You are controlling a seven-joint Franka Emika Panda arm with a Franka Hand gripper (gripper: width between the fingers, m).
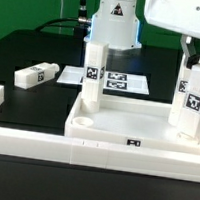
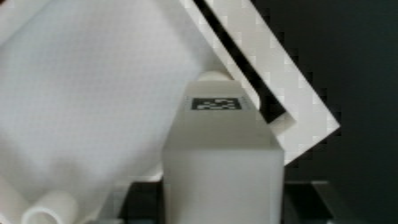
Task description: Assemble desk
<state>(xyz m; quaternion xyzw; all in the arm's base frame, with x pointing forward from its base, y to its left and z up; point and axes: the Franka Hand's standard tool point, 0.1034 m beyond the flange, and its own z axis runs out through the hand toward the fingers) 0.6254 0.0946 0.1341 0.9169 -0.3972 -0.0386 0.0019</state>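
White tray-like tabletop (image 1: 126, 121) laid on a black table (image 1: 37, 103), first leg (image 1: 91, 72) stood upright at its far corner on the exterior view's left, second leg (image 1: 194, 101) clasped upright by the gripper (image 1: 198, 61) at the right corner, third leg (image 1: 34, 74) laid loose further left, marker board (image 1: 120, 81) seen behind.

A robotics lab: my black bench (image 1: 37, 106) holds a marker board (image 1: 115, 80), border bars (image 1: 43, 144), a tag on each leg (image 1: 196, 99).
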